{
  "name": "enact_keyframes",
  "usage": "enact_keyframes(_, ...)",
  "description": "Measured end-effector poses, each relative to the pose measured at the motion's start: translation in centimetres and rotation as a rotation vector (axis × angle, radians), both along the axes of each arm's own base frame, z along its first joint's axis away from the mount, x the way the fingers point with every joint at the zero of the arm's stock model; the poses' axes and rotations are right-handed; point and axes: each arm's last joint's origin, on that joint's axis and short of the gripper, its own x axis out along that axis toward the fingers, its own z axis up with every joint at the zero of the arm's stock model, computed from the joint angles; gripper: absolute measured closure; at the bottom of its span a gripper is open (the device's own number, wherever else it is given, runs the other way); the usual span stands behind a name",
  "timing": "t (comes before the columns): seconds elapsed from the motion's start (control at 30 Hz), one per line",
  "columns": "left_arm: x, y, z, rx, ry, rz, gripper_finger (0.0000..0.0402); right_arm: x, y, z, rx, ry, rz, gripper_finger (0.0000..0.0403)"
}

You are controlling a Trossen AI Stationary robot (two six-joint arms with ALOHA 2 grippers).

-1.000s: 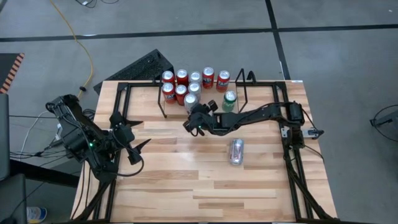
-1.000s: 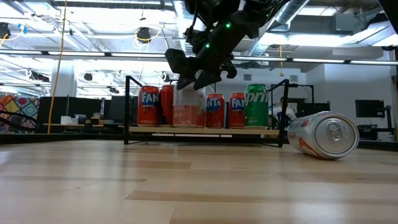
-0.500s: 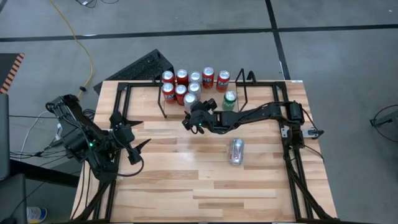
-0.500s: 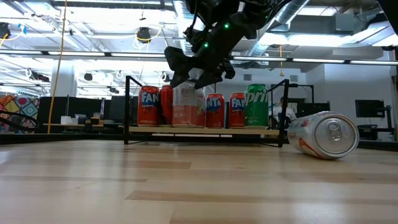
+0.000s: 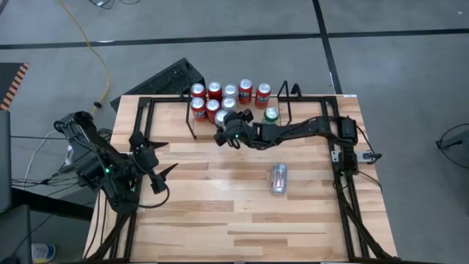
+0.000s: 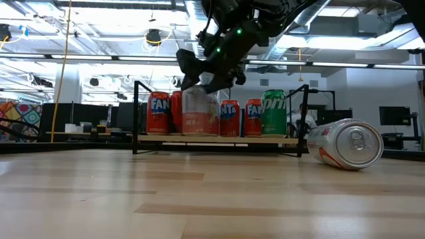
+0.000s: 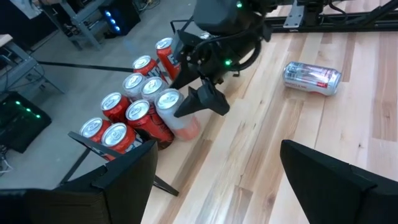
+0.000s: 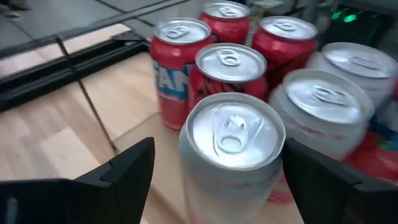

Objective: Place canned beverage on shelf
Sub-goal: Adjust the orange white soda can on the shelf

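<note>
A silver can [image 8: 231, 155] stands upright right between the right hand's [image 8: 214, 171] two dark fingers [image 8: 127, 169], which sit spread to either side of it, clear of its sides. Close behind it crowd red cans [image 8: 179, 65] and two more pale cans [image 8: 323, 109], on the shelf.

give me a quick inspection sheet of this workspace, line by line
surface: wooden table, black rails along its edges
job's things: shelf at the far edge holds red cans, a green can and three pale cans; another can lies on its side mid-table
clutter: nothing seen
grippers: right gripper open, astride one pale can's top; left gripper open, idle at the table's left edge
cables: yellow cable on the floor
surroundings: grey floor, dark keyboard-like object behind the table
</note>
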Motion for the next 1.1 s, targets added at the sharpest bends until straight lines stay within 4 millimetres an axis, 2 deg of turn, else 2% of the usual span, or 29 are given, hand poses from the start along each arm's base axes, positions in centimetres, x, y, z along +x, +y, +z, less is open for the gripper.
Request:
enact_keyframes(0.33, 0.0, 0.0, 0.0, 0.002, -0.004, 0.002, 0.0077, -0.4, -2.0, -0.2, 0.056, -0.007, -0.005, 0.0077)
enact_keyframes(0.6, 0.0, 0.0, 0.0, 0.001, -0.004, 0.003, 0.0077, -0.5, -1.8, -0.5, 0.094, 0.005, 0.010, 0.0082)
enact_keyframes(0.93, 0.0, 0.0, 0.0, -0.004, 0.000, 0.000, 0.0077, -0.6, -1.4, -0.7, 0.127, 0.002, -0.010, 0.0160)
enact_keyframes(1.1, 0.0, 0.0, 0.0, -0.003, 0.001, -0.001, 0.0077, -0.5, -0.9, -0.7, 0.118, 0.004, -0.016, 0.0172)
